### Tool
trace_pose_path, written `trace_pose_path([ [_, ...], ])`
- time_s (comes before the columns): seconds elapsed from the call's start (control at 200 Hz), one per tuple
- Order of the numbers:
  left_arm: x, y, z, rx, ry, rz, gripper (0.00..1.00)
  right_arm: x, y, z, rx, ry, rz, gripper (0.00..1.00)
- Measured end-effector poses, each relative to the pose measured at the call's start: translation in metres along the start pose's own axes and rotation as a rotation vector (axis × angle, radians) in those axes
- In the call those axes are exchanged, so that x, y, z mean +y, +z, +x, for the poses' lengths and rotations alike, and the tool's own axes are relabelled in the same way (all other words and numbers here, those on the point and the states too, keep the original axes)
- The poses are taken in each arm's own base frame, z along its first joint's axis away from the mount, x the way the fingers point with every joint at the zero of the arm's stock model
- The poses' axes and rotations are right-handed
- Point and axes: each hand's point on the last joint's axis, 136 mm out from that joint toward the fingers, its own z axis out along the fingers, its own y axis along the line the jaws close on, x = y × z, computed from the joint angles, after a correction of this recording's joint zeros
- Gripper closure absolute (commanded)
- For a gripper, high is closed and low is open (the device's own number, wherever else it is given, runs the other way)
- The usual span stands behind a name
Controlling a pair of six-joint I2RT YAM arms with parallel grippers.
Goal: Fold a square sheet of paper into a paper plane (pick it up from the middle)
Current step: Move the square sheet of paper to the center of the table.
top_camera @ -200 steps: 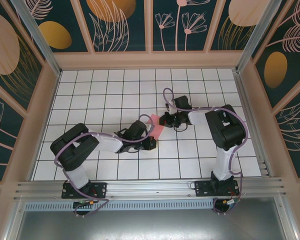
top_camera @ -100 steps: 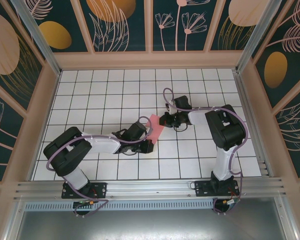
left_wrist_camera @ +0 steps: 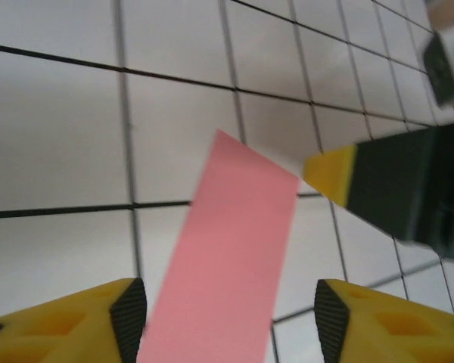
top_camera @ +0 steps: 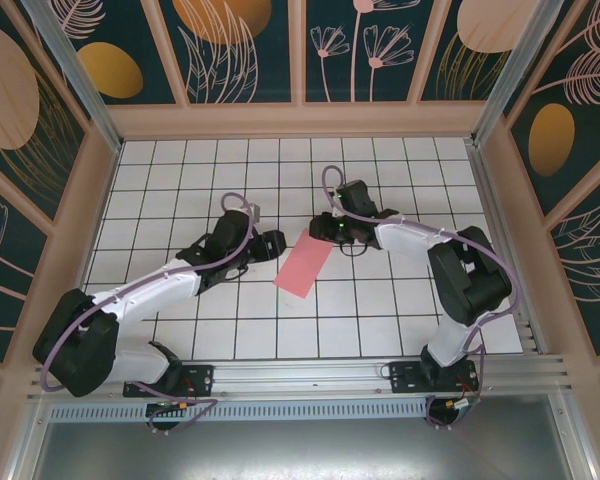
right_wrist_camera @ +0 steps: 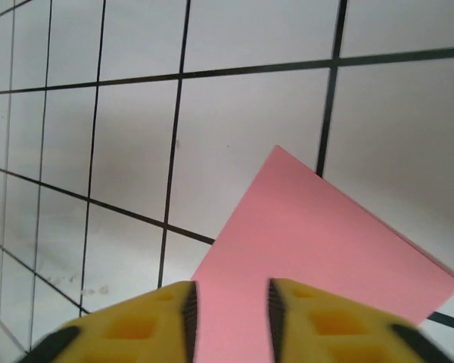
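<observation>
Sheet of paper (top_camera: 303, 266): pink-red, folded to a narrow rectangle with straight edges and sharp corners. It lies flat on the table (top_camera: 380, 300), slanted, mid-table between the two arms. Surface is matte, smooth and plain.

Left gripper (top_camera: 272, 244): just beside the sheet's left long edge in the top view. In its wrist view the jaws stand wide apart, and the paper strip (left_wrist_camera: 227, 242) runs up between the yellow fingertips (left_wrist_camera: 129, 310). Nothing is pinched. Cannot tell whether either tip touches the paper.

Right gripper (top_camera: 320, 230): at the sheet's far end. In its wrist view the jaws show only a narrow gap, with pink paper (right_wrist_camera: 318, 242) visible through and beyond it. They are not clamped on it. From the left wrist camera, one of its yellow-tipped black fingers (left_wrist_camera: 331, 172) sits just beside the strip's far right corner.

Table: white glossy tiles, thin black grid lines. Finger pads are yellow with dark rubbery inner faces.
</observation>
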Motion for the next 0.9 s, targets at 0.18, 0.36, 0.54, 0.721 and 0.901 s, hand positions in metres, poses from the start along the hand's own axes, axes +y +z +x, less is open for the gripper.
trace_pose_path([
  [0.18,0.055,-0.006,-0.014,-0.092,-0.069,-0.201,0.02,0.022,0.012,0.027,0.005,-0.01,0.101,0.46],
  [0.36,0.095,-0.019,-0.019,-0.164,-0.129,-0.316,0.01,0.038,0.036,0.042,0.021,-0.024,0.172,0.45],
  [0.54,0.128,-0.025,-0.022,-0.193,-0.225,-0.388,0.01,0.044,0.063,0.064,0.077,-0.079,0.227,0.47],
  [0.721,0.135,-0.025,-0.022,-0.191,-0.28,-0.383,0.01,0.053,0.072,0.087,0.126,-0.17,0.24,0.5],
  [0.901,0.133,-0.017,-0.015,-0.15,-0.297,-0.357,0.01,0.05,0.067,0.099,0.148,-0.294,0.214,0.51],
])
